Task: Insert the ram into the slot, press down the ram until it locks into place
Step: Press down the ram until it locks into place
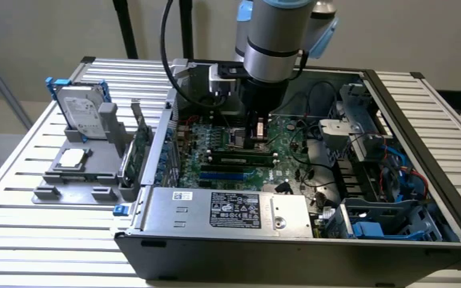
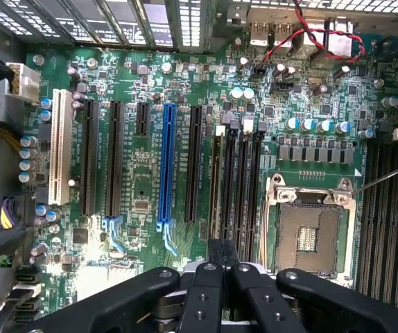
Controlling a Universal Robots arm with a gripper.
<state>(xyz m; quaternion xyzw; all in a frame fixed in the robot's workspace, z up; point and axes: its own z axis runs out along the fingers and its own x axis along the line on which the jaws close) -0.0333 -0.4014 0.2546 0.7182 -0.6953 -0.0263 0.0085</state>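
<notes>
The ram (image 2: pixel 217 182) shows edge-on, standing in the first of several parallel black slots (image 2: pixel 244 184) beside the silver processor socket (image 2: pixel 308 232). In the exterior view the ram (image 1: pixel 235 158) lies along its slot on the green motherboard (image 1: pixel 206 135) inside the open computer case. My gripper (image 2: pixel 223 267) is shut, its two black fingers pressed together with nothing between them. Their tips sit right at one end of the ram; I cannot tell whether they touch it. In the exterior view my gripper (image 1: pixel 256 139) reaches straight down into the case, just above the ram.
A long blue slot (image 2: pixel 166 166) and black expansion slots lie beside the memory slots. The power supply (image 1: pixel 226 207), cables (image 1: pixel 314 174) and drive cages (image 1: pixel 391 216) crowd the case. Outside it, a grey fixture (image 1: pixel 74 174) holds a hard drive (image 1: pixel 82 111) and a processor chip (image 1: pixel 72 157).
</notes>
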